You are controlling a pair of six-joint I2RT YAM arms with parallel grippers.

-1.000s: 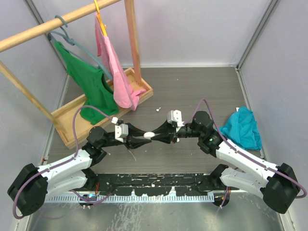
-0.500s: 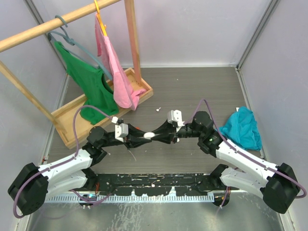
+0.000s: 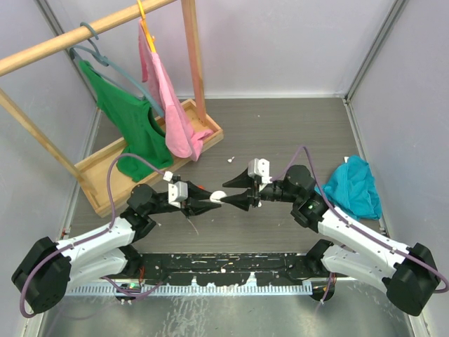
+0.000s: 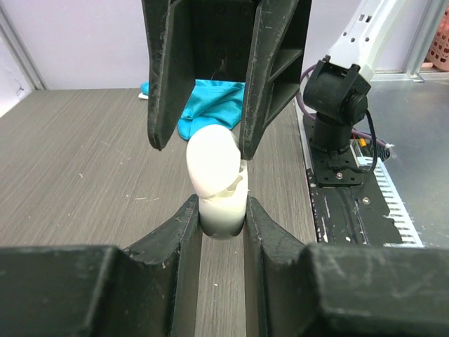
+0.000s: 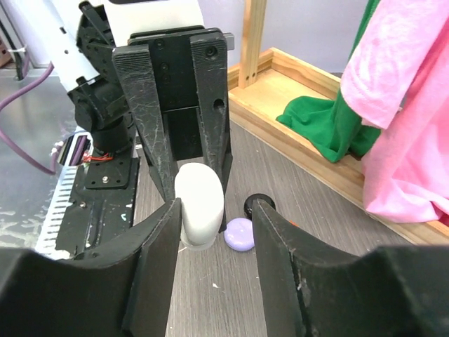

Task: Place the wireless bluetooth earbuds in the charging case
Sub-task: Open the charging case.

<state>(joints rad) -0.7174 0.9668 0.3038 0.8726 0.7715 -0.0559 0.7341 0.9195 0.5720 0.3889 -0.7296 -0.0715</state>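
Wooden clothes rack (image 3: 193, 56) stands left rear on the surface (image 3: 280, 133). Left fingers (image 4: 175, 232) are clenched on the base of a white charging case (image 4: 219, 168), held midair with its lid ajar. Right fingers (image 5: 158, 246) are released, straddling the lid. Lilac round case (image 5: 240, 234) and black piece (image 5: 257, 205) lie beneath. Tiny white earbud (image 3: 229, 159) lies beyond.

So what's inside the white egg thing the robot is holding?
Its inside is mostly hidden. The white case, clamped in the left gripper, shows a wedge-shaped gap on one side, and only a bit of the white inside shows through it. Whether an earbud is in there cannot be told.
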